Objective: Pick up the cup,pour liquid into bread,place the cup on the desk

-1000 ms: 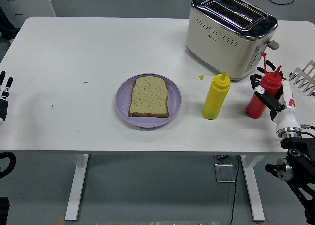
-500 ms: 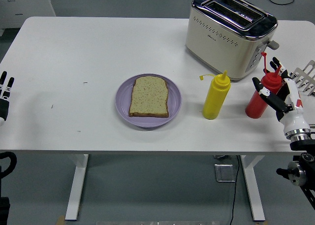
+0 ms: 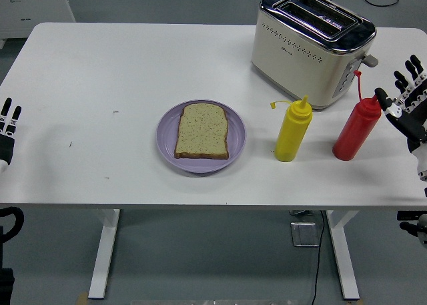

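Observation:
A slice of bread point(image 3: 202, 131) lies on a purple plate point(image 3: 168, 142) in the middle of the table. To its right stands a yellow squeeze bottle point(image 3: 293, 131), upright. Further right a red squeeze bottle point(image 3: 355, 127) stands upright. My right hand point(image 3: 407, 105) hangs at the right edge, a little right of the red bottle, fingers spread and holding nothing. At the left edge rests my left hand point(image 3: 7, 128), fingers straight. No cup shows.
A cream and chrome toaster point(image 3: 311, 45) sits at the back right, behind both bottles. A faint mark point(image 3: 115, 112) dots the white table point(image 3: 120, 71) left of the plate.
My right hand has drawn back to the right and upward, away from the red bottle it was next to. The bottle stays standing in place. A metal rack at the right edge is hidden now.

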Motion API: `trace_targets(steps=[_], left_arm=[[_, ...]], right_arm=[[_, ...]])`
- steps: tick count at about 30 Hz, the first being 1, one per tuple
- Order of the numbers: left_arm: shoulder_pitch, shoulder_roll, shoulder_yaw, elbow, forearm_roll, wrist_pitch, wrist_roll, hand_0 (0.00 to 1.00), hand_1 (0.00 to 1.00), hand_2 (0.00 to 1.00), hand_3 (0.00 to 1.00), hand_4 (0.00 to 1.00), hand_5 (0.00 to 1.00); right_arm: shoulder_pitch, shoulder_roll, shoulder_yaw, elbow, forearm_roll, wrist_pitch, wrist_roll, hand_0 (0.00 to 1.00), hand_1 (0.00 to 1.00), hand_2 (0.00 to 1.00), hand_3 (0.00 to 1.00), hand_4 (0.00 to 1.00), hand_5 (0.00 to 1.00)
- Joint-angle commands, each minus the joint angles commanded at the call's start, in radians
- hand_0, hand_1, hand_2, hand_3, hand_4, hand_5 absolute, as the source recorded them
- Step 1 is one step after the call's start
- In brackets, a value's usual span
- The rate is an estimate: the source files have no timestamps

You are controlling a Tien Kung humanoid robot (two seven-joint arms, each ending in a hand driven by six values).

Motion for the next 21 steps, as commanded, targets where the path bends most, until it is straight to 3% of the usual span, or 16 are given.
trace_targets(steps=[3, 6, 7, 10, 12, 13, 18, 19, 21], left_arm=[[-0.002, 0.000, -0.001, 0.000, 0.000, 0.000, 0.000, 0.811, 0.802, 0.839, 0.750, 0.618, 0.998], [-0.003, 0.000, -0.005, -0.001, 0.000, 0.001, 0.000, 0.811, 0.802, 0.839, 0.750, 0.618, 0.998], [-0.003, 0.000, -0.006, 0.000, 0.000, 0.001, 0.000, 0.811, 0.802, 0.839, 0.751, 0.618, 0.998], [-0.004, 0.000, -0.006, -0.001, 0.000, 0.001, 0.001, 0.811, 0.802, 0.839, 0.751, 0.618, 0.998], [-0.004, 0.000, -0.007, -0.001, 0.000, 0.001, 0.001, 0.811, 0.802, 0.839, 0.751, 0.618, 0.998], [-0.004, 0.000, -0.007, -0.001, 0.000, 0.000, 0.001, 0.811, 0.803, 0.839, 0.750, 0.617, 0.998], [-0.004, 0.000, -0.006, 0.000, 0.000, 0.000, 0.001, 0.811, 0.803, 0.839, 0.750, 0.617, 0.998], [-0.004, 0.000, -0.007, 0.000, 0.000, 0.001, 0.001, 0.811, 0.802, 0.838, 0.750, 0.619, 0.998], [-0.004, 0.000, -0.007, 0.000, 0.000, 0.001, 0.001, 0.811, 0.802, 0.838, 0.750, 0.619, 0.998]], right_arm=[[0.000, 0.011, 0.057, 0.002, 0.062, 0.011, 0.010, 0.985, 0.926, 0.998, 0.998, 0.871, 0.283], [0.004, 0.021, 0.127, 0.001, 0.166, 0.066, 0.006, 0.985, 0.926, 0.998, 0.998, 0.871, 0.283], [0.009, 0.024, 0.154, -0.008, 0.212, 0.099, -0.004, 0.910, 0.832, 0.890, 0.881, 0.810, 0.547], [0.017, 0.028, 0.201, -0.024, 0.333, 0.157, -0.032, 0.910, 0.832, 0.890, 0.881, 0.810, 0.547], [0.023, 0.035, 0.231, -0.037, 0.417, 0.158, -0.081, 0.910, 0.832, 0.890, 0.881, 0.810, 0.547], [0.028, 0.040, 0.247, -0.045, 0.463, 0.131, -0.125, 0.820, 0.752, 0.792, 0.793, 0.677, 0.624], [0.031, 0.054, 0.278, -0.075, 0.659, 0.103, -0.251, 0.820, 0.752, 0.792, 0.793, 0.677, 0.624], [0.030, 0.055, 0.284, -0.077, 0.670, 0.103, -0.269, 0.778, 0.697, 0.737, 0.733, 0.612, 0.587], [0.029, 0.055, 0.291, -0.081, 0.675, 0.113, -0.290, 0.778, 0.697, 0.737, 0.733, 0.612, 0.587]])
